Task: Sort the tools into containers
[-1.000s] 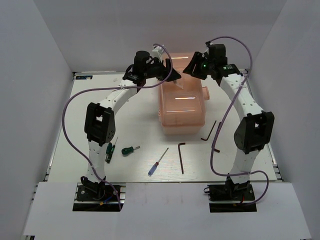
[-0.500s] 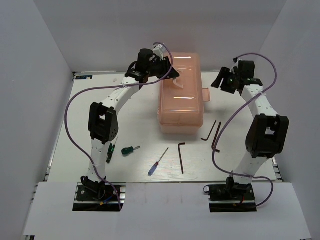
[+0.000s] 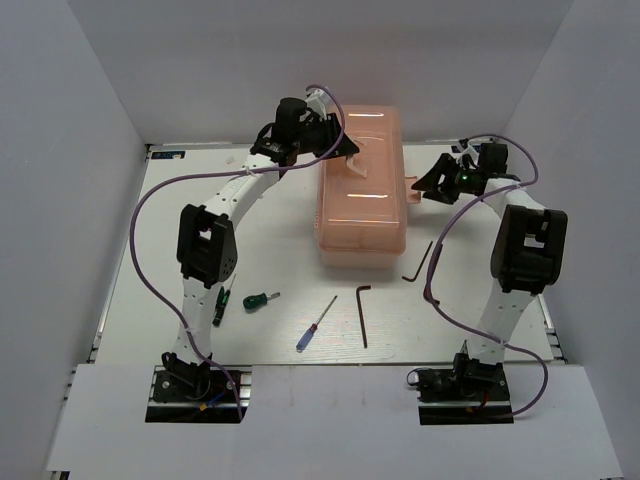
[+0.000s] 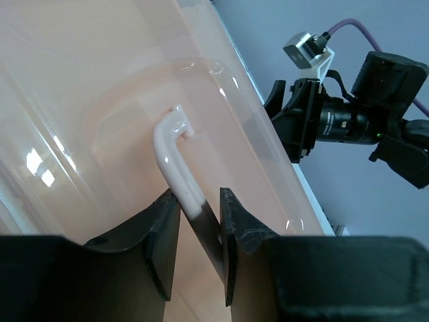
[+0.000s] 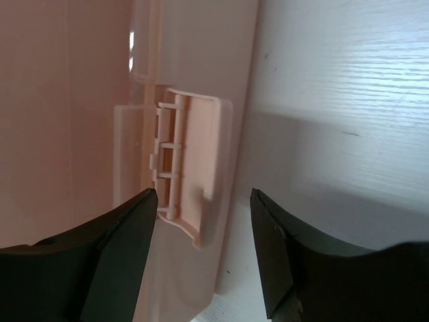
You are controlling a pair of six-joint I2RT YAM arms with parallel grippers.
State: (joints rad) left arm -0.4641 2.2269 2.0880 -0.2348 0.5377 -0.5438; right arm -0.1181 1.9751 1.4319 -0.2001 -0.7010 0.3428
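The closed salmon-pink toolbox (image 3: 365, 205) stands at the back centre of the table. My left gripper (image 3: 345, 150) (image 4: 199, 198) is over its lid, shut on the pale lid handle (image 4: 175, 168). My right gripper (image 3: 425, 183) (image 5: 203, 198) is open at the box's right side, its fingers either side of the latch (image 5: 201, 147) without touching it. On the table in front lie two green-handled screwdrivers (image 3: 261, 299) (image 3: 218, 305), a blue-handled screwdriver (image 3: 316, 325) and dark hex keys (image 3: 363, 315) (image 3: 418, 262). The compartments inside the box are hidden.
White walls close in the table at the back and on both sides. A purple cable (image 3: 432, 290) from the right arm hangs near the hex keys at the right. The arm bases sit at the near edge.
My left gripper has closed on the lid handle. My right arm has swung from above the box to its right side and come down level with the latch.
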